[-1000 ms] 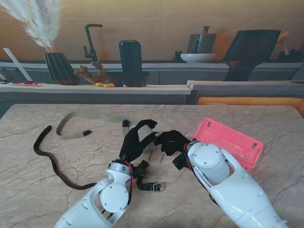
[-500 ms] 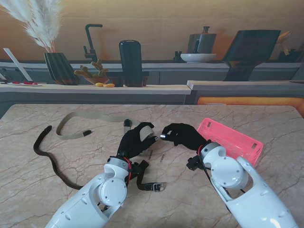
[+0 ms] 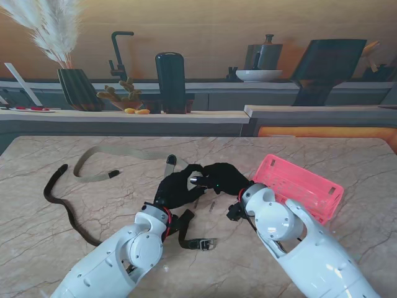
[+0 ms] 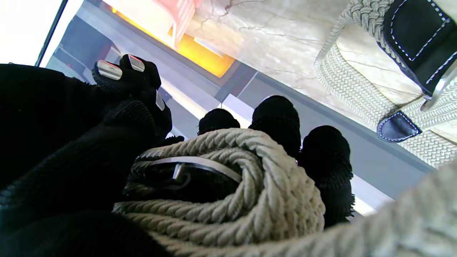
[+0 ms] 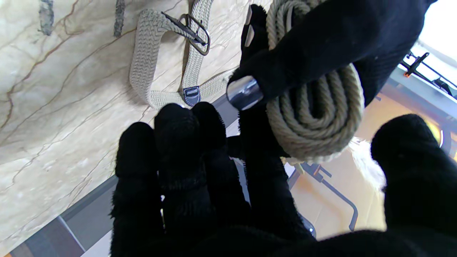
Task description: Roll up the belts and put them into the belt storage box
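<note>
My left hand [image 3: 175, 189] is shut on a coil of the beige braided belt [image 4: 250, 178], with its fingers [image 4: 278, 114] curled over the far side. The rest of that belt [image 3: 118, 152] trails away to my left across the marble table. In the right wrist view the coil [image 5: 314, 114] sits under the left hand [image 5: 332, 43]. My right hand [image 3: 222, 178] is against the left hand, its fingers [image 5: 178, 150] and thumb spread on either side of the coil without gripping it. The pink storage box [image 3: 310, 186] stands just right of the right hand.
A dark brown belt [image 3: 59, 208] snakes along the left of the table. A black strap with a metal buckle [image 3: 198, 243] lies near me beside the left wrist. The loose beige belt's buckle [image 5: 196, 32] rests on the marble table [image 3: 347, 155].
My right hand pulled back toward the box, then came in again to meet the left hand. The beige coil is now covered by both hands. The belt's tail slid slightly right.
</note>
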{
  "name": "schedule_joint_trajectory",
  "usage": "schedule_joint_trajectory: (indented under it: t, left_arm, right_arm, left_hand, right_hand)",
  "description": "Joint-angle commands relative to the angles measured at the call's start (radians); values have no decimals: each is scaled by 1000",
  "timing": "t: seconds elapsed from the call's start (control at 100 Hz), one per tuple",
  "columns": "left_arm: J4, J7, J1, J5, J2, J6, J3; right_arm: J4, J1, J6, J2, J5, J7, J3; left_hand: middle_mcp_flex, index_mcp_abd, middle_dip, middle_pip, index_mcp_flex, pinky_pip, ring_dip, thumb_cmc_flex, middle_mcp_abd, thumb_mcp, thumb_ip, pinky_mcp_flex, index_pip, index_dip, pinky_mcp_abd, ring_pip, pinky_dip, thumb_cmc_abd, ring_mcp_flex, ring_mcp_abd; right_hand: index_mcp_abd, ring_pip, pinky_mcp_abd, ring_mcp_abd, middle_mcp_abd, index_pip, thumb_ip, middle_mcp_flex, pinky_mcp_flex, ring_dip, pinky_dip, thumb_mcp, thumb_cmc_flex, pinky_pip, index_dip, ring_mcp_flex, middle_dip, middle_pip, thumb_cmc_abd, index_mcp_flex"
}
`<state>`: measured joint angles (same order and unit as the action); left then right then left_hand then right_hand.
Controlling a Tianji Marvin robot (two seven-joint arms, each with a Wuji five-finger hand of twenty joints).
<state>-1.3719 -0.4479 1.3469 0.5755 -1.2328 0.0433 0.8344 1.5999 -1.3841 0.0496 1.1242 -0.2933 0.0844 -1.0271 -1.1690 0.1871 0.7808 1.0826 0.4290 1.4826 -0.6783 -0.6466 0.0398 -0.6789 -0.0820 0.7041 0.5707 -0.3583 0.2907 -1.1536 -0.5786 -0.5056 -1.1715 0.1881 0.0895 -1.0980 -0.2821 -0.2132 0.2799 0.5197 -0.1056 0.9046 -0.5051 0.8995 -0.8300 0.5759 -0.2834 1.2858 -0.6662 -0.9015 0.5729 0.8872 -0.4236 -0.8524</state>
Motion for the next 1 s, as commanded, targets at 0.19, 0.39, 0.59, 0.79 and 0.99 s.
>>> schedule_joint_trajectory:
  t: [0.19, 0.39, 0.59, 0.79, 0.99]
  left_arm:
    - [-8, 10, 5, -2, 0, -10, -1]
    - [-15, 8, 13, -17, -3, 11, 5]
    - [-22, 15, 28, -15, 6, 62, 27]
    - [-40, 33, 49, -30, 12, 79, 56]
    - [-38, 25, 55, -48, 7, 90, 64]
  right_arm:
    - [-4, 31, 17, 2, 17, 66, 45]
    - [5, 25, 62, 8, 86, 78, 39]
    - [26, -10, 101, 10, 76, 55, -15]
    - [87, -82, 147, 27, 185, 9, -121]
    - [136, -151, 124, 44, 306, -42, -209]
  left_hand:
    - [-53, 15, 11, 81, -32, 62, -29, 6, -78, -45, 13, 8, -44, 16, 24, -58, 9, -11, -50, -30]
    - [-47, 2, 9, 71, -26, 51, -23, 19, -92, -42, 11, -1, -40, 14, 15, -41, 15, -12, -38, -34]
    - [296, -92, -128, -379, -72, -245, 3, 95, 29, 62, 1, -292, -144, 69, 12, 296, 29, 0, 293, 46]
    - [649, -143, -343, -727, -88, -502, 104, 103, 93, 148, 9, -538, -168, 84, 29, 678, 77, 27, 664, 37]
    - [709, -151, -377, -773, -95, -596, 151, 104, 99, 165, 13, -598, -169, 79, 4, 771, 102, 33, 751, 11]
  right_hand:
    - [-26, -69, 4, 6, 36, 50, 48, 60, -34, 6, -9, -63, -99, 103, -24, -68, 17, 61, 17, -56]
    - [-97, -75, 16, 10, 7, 401, 47, 113, -59, -5, 1, -63, -539, 115, 273, -105, -6, 68, 79, 32]
    - [-116, -100, 24, 27, 7, 427, -24, 107, -63, 7, 0, 42, -523, 118, 226, -109, 8, 96, 98, 41]
    - [-119, -183, 52, 52, 32, 430, -44, 68, -47, 50, -11, 28, -543, 130, 163, -94, 63, 165, 128, 67]
    - [-143, -207, 71, 77, 21, 432, -50, 66, -55, 61, -19, 9, -546, 142, 139, -96, 82, 180, 142, 75]
